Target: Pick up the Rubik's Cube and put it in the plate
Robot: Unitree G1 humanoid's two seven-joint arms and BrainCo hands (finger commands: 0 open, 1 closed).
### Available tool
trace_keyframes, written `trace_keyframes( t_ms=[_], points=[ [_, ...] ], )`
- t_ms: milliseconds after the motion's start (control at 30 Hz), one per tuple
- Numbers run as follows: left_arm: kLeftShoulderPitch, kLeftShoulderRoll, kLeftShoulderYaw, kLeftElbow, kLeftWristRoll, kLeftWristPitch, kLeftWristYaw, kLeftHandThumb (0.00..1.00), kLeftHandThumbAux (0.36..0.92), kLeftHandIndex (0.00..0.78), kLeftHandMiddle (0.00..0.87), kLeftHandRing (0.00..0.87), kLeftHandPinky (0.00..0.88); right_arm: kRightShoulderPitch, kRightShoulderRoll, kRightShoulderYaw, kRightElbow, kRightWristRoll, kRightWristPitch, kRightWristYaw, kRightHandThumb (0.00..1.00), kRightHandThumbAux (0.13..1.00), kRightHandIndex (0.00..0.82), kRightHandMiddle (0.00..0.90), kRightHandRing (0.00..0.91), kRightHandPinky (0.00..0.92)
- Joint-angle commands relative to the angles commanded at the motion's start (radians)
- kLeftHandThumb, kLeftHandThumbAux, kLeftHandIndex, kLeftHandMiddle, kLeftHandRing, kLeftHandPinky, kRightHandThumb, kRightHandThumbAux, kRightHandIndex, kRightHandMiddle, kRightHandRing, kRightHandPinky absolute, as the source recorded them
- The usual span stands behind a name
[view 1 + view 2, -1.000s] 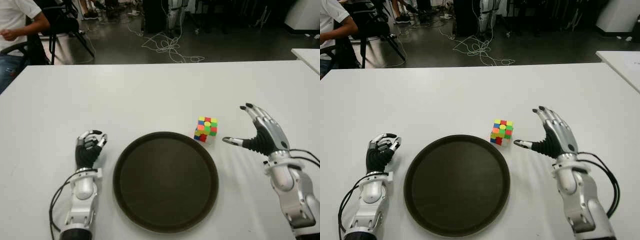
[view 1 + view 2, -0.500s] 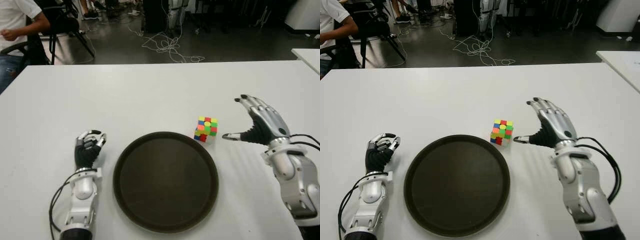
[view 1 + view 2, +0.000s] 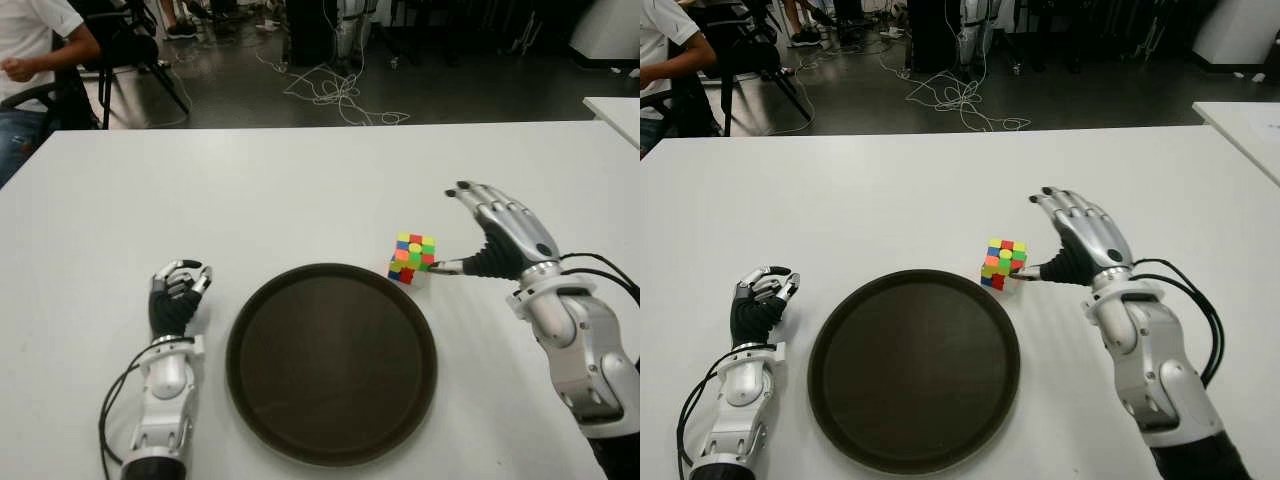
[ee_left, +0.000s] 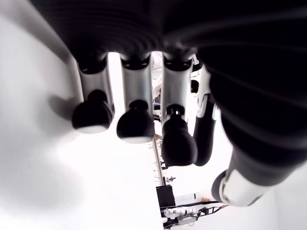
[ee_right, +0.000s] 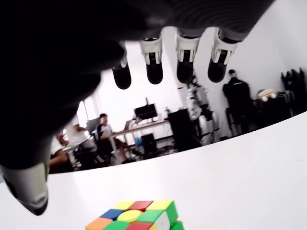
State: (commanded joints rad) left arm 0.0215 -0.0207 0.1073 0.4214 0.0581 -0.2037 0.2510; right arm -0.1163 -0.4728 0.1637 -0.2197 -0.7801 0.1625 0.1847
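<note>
Your left hand (image 3: 178, 298), fingers curled and empty, shows left of the plate (image 3: 331, 362). The Rubik's Cube (image 3: 412, 258) sits on the desk (image 3: 250, 190) beside the plate's far right rim: probably light, rigid, slick; grip opposite flat faces. Your right hand (image 3: 497, 243) is spread open beside it, thumb nearly touching.

In the right wrist view the multicoloured Rubik's Cube (image 5: 136, 218) was cut off by the lower edge, its underside hidden, and whether the silver right hand (image 3: 478, 240) thumb tip actually touched it could not be told.
</note>
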Motion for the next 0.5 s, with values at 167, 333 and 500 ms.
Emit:
trace_keyframes(
  t_ms=[167, 333, 500],
  points=[
    [-0.001, 0.008, -0.006, 0.012, 0.011, -0.010, 0.000, 0.703, 0.708, 0.442, 0.804, 0.826, 0.813, -0.017, 0.002, 0.009, 0.016, -0.001, -0.006, 0.002, 0.000, 0.615, 0.000, 0.000, 0.000, 0.000],
    [-0.007, 0.020, -0.010, 0.030, 0.021, -0.015, 0.001, 0.703, 0.708, 0.442, 0.805, 0.826, 0.811, -0.035, 0.012, 0.028, 0.028, -0.010, 0.003, 0.006, 0.000, 0.628, 0.000, 0.000, 0.000, 0.000],
    [-0.007, 0.021, -0.009, 0.035, 0.016, -0.019, 0.001, 0.704, 0.708, 0.442, 0.806, 0.828, 0.812, -0.046, 0.010, 0.039, 0.031, -0.006, -0.001, 0.009, 0.000, 0.637, 0.000, 0.000, 0.000, 0.000]
  ],
)
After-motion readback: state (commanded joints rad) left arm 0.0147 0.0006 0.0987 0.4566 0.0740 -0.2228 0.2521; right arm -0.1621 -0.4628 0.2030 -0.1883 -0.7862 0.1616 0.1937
